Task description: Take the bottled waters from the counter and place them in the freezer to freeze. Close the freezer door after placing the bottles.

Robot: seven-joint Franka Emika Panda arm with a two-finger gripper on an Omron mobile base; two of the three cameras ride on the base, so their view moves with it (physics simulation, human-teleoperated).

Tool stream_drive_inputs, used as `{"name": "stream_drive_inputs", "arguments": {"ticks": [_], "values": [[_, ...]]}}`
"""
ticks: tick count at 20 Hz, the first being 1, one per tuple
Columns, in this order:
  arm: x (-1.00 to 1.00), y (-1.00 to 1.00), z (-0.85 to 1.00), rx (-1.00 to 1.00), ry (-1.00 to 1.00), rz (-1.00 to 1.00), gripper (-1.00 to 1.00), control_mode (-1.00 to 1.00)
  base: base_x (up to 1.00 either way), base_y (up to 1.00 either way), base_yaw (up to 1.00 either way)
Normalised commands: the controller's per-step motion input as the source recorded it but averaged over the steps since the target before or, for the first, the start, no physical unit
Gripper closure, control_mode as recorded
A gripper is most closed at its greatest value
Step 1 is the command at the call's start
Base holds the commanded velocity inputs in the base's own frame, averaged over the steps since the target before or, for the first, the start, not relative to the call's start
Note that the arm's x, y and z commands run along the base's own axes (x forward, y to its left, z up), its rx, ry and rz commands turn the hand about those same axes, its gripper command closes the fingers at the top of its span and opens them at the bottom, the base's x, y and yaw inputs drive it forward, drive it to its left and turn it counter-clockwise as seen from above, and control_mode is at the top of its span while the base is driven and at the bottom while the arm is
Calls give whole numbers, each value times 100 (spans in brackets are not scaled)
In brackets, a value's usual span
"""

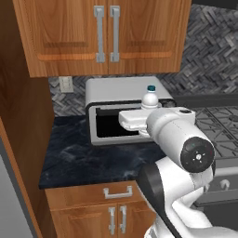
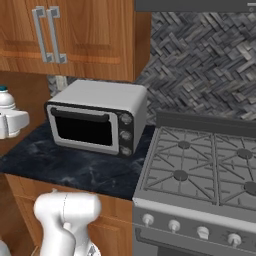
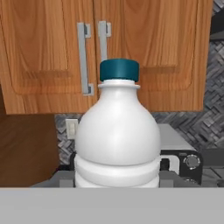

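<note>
Your tool is clamped on the water bottle, holding it upright above the counter, toaster oven at its twelve o'clock.

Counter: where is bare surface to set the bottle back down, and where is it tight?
The counter lies bare in front of the toaster oven, from the wooden side panel on the left to the stove. It is crowded at the back, where the oven sits. The gripper holds a bottle above.
</note>
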Motion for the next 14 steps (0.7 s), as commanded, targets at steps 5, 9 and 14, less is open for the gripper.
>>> {"name": "stream_drive_inputs", "arguments": {"ticks": [5,9,14], "values": [[0,0,0,0,0,0,100,100,-91,3,0],[0,0,0,0,0,0,100,100,-78,46,0],[0,0,0,0,0,0,100,100,-44,93,0]]}}
